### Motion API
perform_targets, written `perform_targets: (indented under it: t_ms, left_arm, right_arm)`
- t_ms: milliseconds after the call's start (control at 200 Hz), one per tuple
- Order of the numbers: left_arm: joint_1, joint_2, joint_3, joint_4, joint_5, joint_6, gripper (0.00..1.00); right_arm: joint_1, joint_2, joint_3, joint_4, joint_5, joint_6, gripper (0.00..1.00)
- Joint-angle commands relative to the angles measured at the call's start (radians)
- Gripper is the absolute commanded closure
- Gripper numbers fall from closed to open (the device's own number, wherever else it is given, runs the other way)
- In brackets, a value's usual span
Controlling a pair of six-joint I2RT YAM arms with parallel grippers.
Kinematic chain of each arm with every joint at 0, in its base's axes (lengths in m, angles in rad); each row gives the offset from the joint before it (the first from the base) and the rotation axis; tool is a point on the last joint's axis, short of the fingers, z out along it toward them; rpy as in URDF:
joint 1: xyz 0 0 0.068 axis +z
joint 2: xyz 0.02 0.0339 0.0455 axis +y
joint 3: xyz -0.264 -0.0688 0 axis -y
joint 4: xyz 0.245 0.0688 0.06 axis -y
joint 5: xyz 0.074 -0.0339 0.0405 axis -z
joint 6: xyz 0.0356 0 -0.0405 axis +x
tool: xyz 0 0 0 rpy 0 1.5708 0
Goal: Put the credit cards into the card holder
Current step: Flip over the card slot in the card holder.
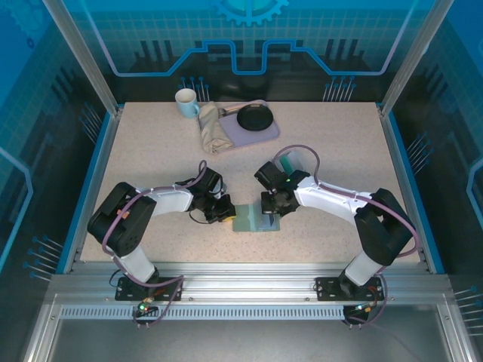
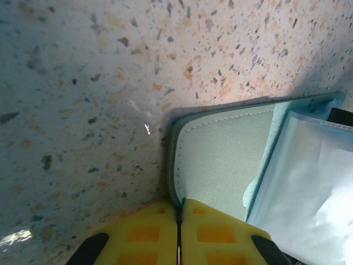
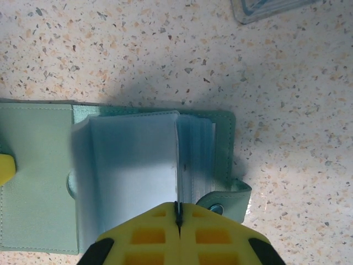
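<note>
My left fingers (image 2: 143, 234) and right fingers (image 3: 149, 234) are shut at each side of the open card holder (image 1: 256, 220) on the worktop (image 1: 151, 151); it looks thin and floppy, so I'd pinch its cover edge.

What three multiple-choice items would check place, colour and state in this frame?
1. Where does the card holder lie?
A) between the left gripper and the right gripper
B) at the far left corner
C) off the table

2. What colour is the round dish on the purple tray?
A) white
B) black
C) yellow

3. How is the card holder?
A) folded shut
B) open, clear sleeves exposed
C) rolled up

Key: 1 A, the top view shows a gripper at each of its ends; 2 B, it reads dark against the tray; 3 B, both wrist views show its inside.
</note>
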Motion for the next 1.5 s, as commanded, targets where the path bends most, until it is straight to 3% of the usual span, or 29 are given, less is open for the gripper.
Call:
perform_targets:
  t_ms: [0, 775, 1490]
  left_arm:
    - [-0.008, 0.024, -0.023, -0.011, -0.030, 0.002, 0.93]
    - [-0.008, 0.029, -0.021, -0.005, -0.026, -0.002, 0.93]
    - [-0.010, 0.038, -0.025, 0.016, -0.018, -0.011, 0.93]
  right_arm:
    - [0.017, -0.022, 0.033, -0.095, 0.054, 0.000, 1.00]
    - [0.018, 0.036, 0.005, -0.018, 0.020, 0.016, 1.00]
    - [-0.009, 0.004, -0.043, 0.220, -0.233, 0.074, 1.00]
